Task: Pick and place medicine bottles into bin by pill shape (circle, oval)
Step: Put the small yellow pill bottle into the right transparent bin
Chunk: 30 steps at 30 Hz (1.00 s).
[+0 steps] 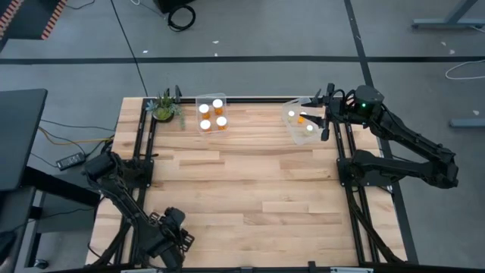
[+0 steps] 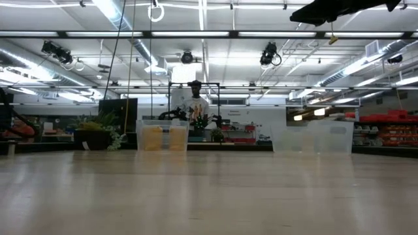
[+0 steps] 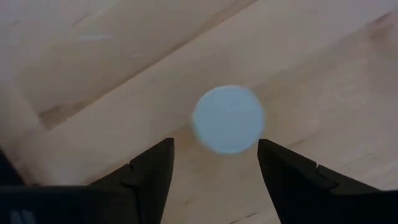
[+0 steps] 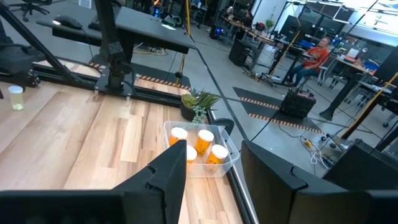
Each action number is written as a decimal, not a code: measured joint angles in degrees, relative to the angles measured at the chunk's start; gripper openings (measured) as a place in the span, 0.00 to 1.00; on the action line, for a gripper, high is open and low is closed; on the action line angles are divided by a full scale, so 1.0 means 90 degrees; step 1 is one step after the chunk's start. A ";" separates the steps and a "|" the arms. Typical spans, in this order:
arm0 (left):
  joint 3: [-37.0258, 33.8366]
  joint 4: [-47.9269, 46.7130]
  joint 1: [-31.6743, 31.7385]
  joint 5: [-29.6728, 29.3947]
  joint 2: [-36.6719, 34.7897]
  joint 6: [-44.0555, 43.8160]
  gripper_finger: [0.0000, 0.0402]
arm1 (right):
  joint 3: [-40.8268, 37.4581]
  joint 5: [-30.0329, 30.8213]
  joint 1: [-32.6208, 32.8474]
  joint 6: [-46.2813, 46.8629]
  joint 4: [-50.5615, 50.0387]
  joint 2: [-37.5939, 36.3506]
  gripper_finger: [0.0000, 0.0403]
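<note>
The left end effector hangs low at the near left corner of the wooden counter, pointing straight down. In the left wrist view its fingers stand apart on either side of a bottle, seen cap-on from above as a round white disc; they do not touch it. This bottle stands alone on the bare wood, well apart from both bins.

The right end effector is raised over the far right corner, above the right bin. Its fingers are apart with nothing between them. The right bin lies tilted and holds three bottles.

The left bin sits at the far edge, left of centre, with four bottles standing upright inside, white caps up. A small potted plant stands just left of this bin.

In the right wrist view a single bottle shows far off on the counter, under the left end effector. A person in an orange top sits in the room beyond. In the low view another person stands behind the left bin.
</note>
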 joint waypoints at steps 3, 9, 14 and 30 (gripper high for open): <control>-0.0009 0.0067 0.0099 -0.0027 0.0000 0.0200 0.60 | 0.0000 0.0002 0.0000 0.0000 -0.0002 0.0000 0.40; -0.0009 0.0103 0.0308 -0.0062 0.0000 0.0698 0.55 | 0.0000 0.0002 0.0000 0.0000 -0.0002 0.0000 0.40; -0.0009 0.0100 0.0446 -0.0057 0.0000 0.0952 0.48 | 0.0000 0.0005 0.0000 -0.0002 -0.0004 0.0001 0.40; -0.0009 0.0091 0.0555 -0.0065 -0.0017 0.1452 0.28 | 0.0000 0.0007 0.0000 -0.0002 -0.0002 0.0000 0.40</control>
